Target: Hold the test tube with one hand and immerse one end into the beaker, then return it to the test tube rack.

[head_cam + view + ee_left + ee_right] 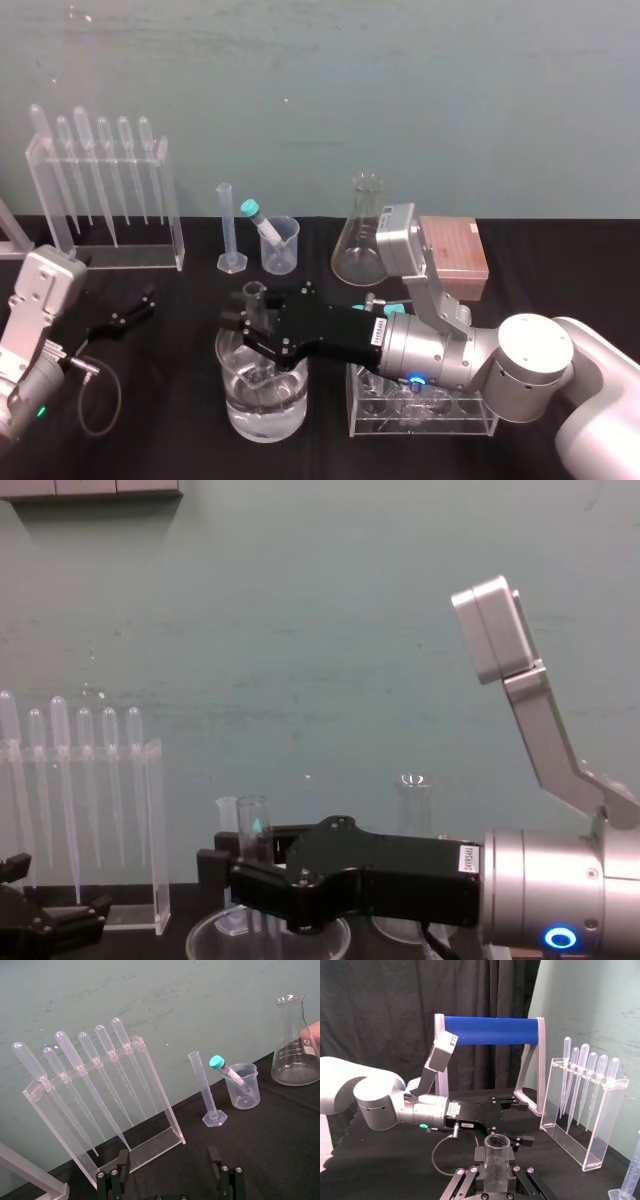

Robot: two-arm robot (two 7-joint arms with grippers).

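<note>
Head cam looks down; chest cam low, fwd, close; both share beaker (262, 418).

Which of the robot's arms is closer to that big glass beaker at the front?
Right. The right end effector hangs directly over the beaker, gripping the test tube; the left end effector rests off to the beaker's left, apart.

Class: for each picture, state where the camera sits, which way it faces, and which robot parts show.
Head: high, looking down on the table; both arms, right gripper holding the test tube over the beaker.
Chest: low, facing the wall; right arm, left gripper.
Left wrist: facing the pipette stand; own fingers.
Right wrist: facing the left arm; own fingers clamping the tube.
Shared: all four show the pipette stand.
</note>
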